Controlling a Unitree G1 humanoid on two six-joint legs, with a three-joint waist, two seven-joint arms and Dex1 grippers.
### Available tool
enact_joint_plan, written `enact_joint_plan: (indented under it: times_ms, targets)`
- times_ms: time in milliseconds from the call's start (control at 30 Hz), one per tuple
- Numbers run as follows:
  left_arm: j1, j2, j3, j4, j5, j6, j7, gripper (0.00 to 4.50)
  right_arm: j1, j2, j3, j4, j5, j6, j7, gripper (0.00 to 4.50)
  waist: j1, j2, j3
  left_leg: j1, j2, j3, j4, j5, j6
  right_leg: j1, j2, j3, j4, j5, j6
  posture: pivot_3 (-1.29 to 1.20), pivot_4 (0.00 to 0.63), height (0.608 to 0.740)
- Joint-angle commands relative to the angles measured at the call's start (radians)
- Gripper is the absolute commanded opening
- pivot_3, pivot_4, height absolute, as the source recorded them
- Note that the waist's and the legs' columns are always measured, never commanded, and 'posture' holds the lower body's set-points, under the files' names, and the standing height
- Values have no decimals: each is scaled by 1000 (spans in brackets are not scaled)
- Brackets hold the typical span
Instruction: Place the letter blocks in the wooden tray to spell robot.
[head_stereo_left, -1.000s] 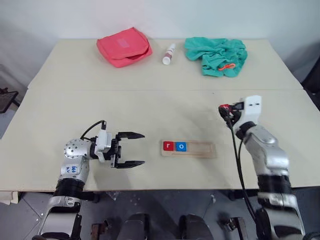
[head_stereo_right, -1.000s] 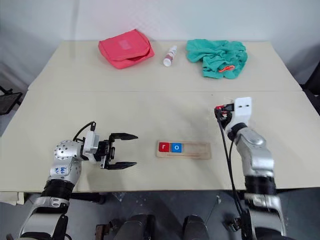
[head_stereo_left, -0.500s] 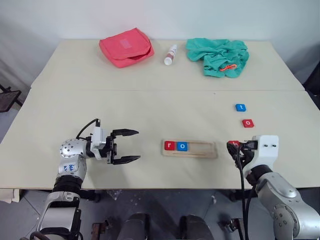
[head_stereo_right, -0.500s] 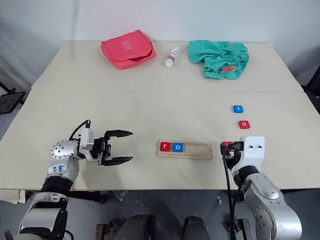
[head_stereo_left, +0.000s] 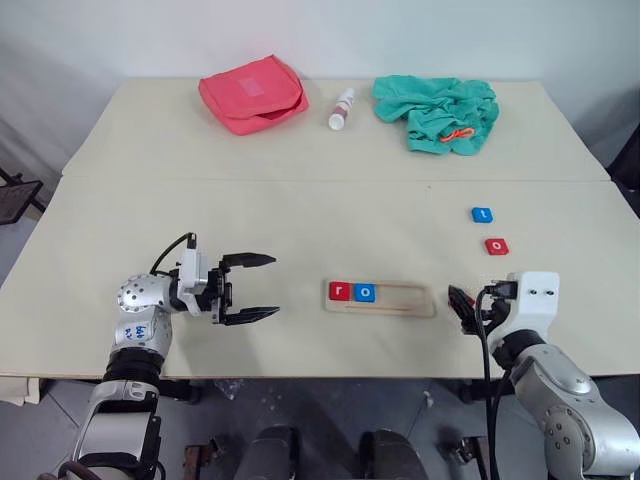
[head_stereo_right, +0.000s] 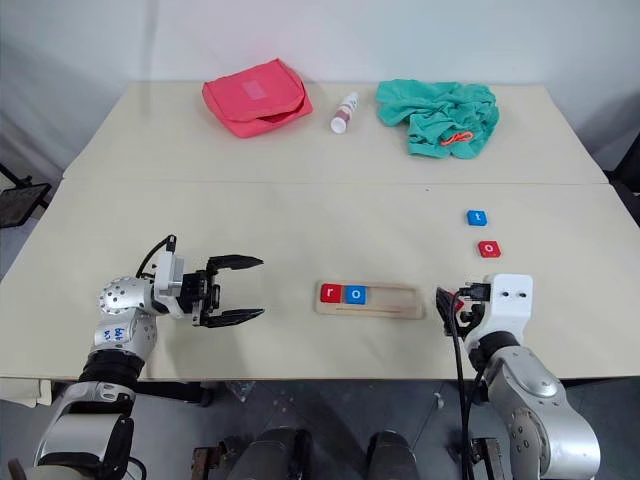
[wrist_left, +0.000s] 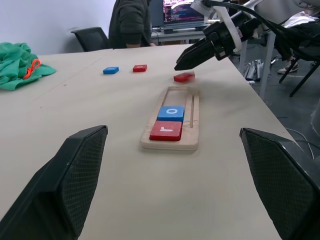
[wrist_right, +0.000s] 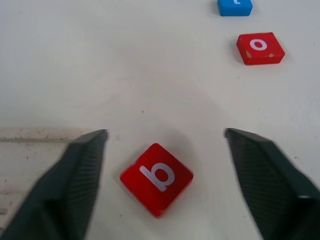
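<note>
The wooden tray (head_stereo_left: 400, 300) lies near the table's front edge, with a red r block (head_stereo_left: 339, 291) and a blue o block (head_stereo_left: 364, 293) at its left end. A red b block (wrist_right: 156, 179) lies on the table just past the tray's right end, between the spread fingers of my open right gripper (wrist_right: 165, 132), untouched by either finger. Farther back on the right sit a blue t block (head_stereo_left: 482, 214) and a red o block (head_stereo_left: 496, 246). My left gripper (head_stereo_left: 268, 286) is open and empty, pointing at the tray from the left, a hand's width away.
Along the far edge are a pink pouch (head_stereo_left: 250, 92), a small white bottle (head_stereo_left: 340, 108) and a crumpled green cloth (head_stereo_left: 435, 112). A seam (head_stereo_left: 300, 180) crosses the table. A person (wrist_left: 132, 22) sits beyond the table's right side.
My right arm pulled back from the loose blocks to the tray's right end holding a red block, then opened; the b block now lies free. The left arm drew back slightly to the left.
</note>
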Motion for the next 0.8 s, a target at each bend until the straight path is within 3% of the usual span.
enact_joint_plan:
  times_ms: [33,167,367,500,800]
  targets:
    - [24,9,4,-78,-31,15,-59,4500,7,-60,-18,-26,12,-20,57,4452,0,0,0,0,0,0,0,0,0,0,0,0,0,0,0,0,150,740]
    - [46,8,5,-123,-35,33,-46,4500,9,-252,-26,-6,37,-44,255,4452,2,0,0,0,0,0,0,0,0,0,0,0,0,0,0,0,150,740]
    - [68,5,4,-159,-38,41,-38,4500,-49,-560,-19,178,31,-174,582,4452,2,0,0,0,1,2,1,0,1,1,0,0,-2,0,0,0,150,740]
    - [84,-2,-1,-179,-39,42,-31,4500,-124,-716,76,359,-23,-318,813,4452,2,-1,0,0,0,3,1,0,1,1,0,0,-3,0,0,0,150,740]
    - [123,-6,3,-228,-41,43,-10,4500,-309,-801,260,669,-154,-580,1080,4452,2,-1,1,-1,1,2,3,0,1,3,-1,-2,-4,0,0,0,150,740]
